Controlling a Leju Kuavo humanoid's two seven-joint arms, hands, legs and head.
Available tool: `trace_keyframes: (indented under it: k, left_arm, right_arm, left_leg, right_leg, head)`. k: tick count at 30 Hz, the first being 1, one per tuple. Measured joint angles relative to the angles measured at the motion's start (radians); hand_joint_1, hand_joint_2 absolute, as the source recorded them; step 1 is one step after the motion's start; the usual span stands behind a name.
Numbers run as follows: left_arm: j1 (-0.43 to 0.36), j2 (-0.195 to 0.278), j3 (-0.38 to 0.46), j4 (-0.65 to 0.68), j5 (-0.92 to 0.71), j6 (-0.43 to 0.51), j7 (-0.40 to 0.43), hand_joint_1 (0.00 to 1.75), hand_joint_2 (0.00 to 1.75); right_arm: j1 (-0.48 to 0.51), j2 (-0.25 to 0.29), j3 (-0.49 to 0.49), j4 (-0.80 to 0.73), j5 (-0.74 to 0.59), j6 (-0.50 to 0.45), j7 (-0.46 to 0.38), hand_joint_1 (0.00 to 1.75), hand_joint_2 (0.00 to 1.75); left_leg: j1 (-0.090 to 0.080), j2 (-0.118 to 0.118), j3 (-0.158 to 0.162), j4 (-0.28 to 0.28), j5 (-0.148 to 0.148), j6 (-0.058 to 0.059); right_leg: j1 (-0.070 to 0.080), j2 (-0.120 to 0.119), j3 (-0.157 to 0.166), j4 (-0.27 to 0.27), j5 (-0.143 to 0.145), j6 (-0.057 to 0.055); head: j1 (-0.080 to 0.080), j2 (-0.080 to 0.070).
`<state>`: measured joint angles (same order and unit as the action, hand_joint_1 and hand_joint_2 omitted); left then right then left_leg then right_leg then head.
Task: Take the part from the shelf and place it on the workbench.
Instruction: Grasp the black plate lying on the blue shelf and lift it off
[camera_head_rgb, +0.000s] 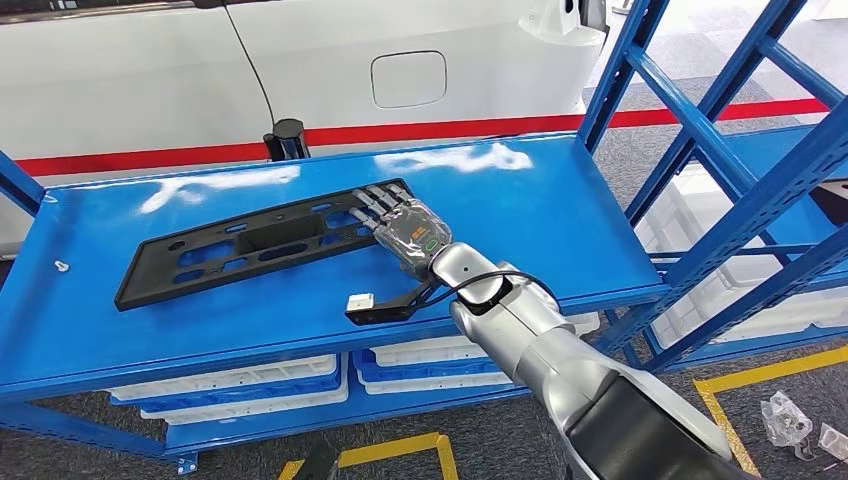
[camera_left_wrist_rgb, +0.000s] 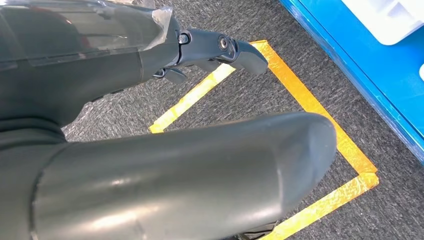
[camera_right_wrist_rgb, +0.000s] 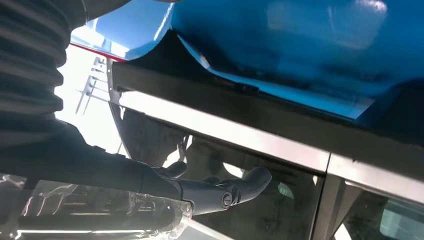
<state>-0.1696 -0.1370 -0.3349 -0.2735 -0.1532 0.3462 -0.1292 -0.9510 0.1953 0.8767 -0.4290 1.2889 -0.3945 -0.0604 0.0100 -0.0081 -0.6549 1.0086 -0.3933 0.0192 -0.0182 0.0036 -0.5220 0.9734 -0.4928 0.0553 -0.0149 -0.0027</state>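
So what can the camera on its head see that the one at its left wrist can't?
Head view alone: the long black part lying on the blue shelf, the right hand resting its fingers on the part's end, and a white car behind. Left wrist view alone: the left hand holding nothing. Both: grey carpet with yellow floor tape.

Silver arm (camera_head_rgb: 560, 360), black cable (camera_head_rgb: 480, 280), dark-fingered right hand (camera_head_rgb: 405, 225) (plastic-wrapped).

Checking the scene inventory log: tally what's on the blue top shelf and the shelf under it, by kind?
Black part: 1
Black cylinder at the back edge: 1
White and blue bins, lower shelf: 6 visible
Total: 8
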Motion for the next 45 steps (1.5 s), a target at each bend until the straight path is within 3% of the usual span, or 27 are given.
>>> trace_keyframes:
  k: [6,8,12,13,45]
  left_arm:
    - [0.0,-0.001,0.005,0.0,0.008,0.003,-0.003,0.0,0.0]
    - [0.001,-0.002,0.007,0.0,0.009,0.003,-0.004,0.0,0.0]
    - [0.002,-0.002,0.011,0.0,0.01,0.006,-0.007,0.0,0.0]
    - [0.003,-0.002,0.012,0.0,0.011,0.007,-0.008,0.0,0.0]
    - [0.011,-0.002,0.014,0.0,0.006,0.024,-0.026,0.0,0.0]
  right_arm:
    - [0.004,0.004,-0.001,0.015,0.009,-0.007,0.001,0.0,1.75]
    - [0.004,0.004,-0.001,0.02,0.012,-0.015,0.004,0.1,1.75]
    - [0.004,0.004,-0.003,0.03,0.025,-0.041,0.017,1.34,1.75]
    - [0.004,0.003,-0.003,0.033,0.032,-0.049,0.021,1.44,1.75]
    - [-0.023,-0.019,-0.005,0.064,0.068,-0.111,0.036,1.71,1.75]
  left_leg:
    - [0.0,0.0,0.0,0.0,0.0,0.0]
    - [0.0,0.0,0.0,0.0,0.0,0.0]
    - [0.0,0.0,0.0,0.0,0.0,0.0]
    - [0.0,0.0,0.0,0.0,0.0,0.0]
    - [0.0,-0.001,0.002,0.0,0.0,0.0]
  right_leg:
    - [0.0,0.0,0.0,0.0,0.0,0.0]
    - [0.0,0.0,0.0,0.0,0.0,0.0]
    - [0.0,0.0,0.0,0.0,0.0,0.0]
    - [0.0,0.0,0.0,0.0,0.0,0.0]
    - [0.0,0.0,-0.004,0.0,0.0,0.0]
  head:
    - [0.0,0.0]
    - [0.0,0.0]
    - [0.0,0.0]
    - [0.0,0.0]
    - [0.0,0.0]
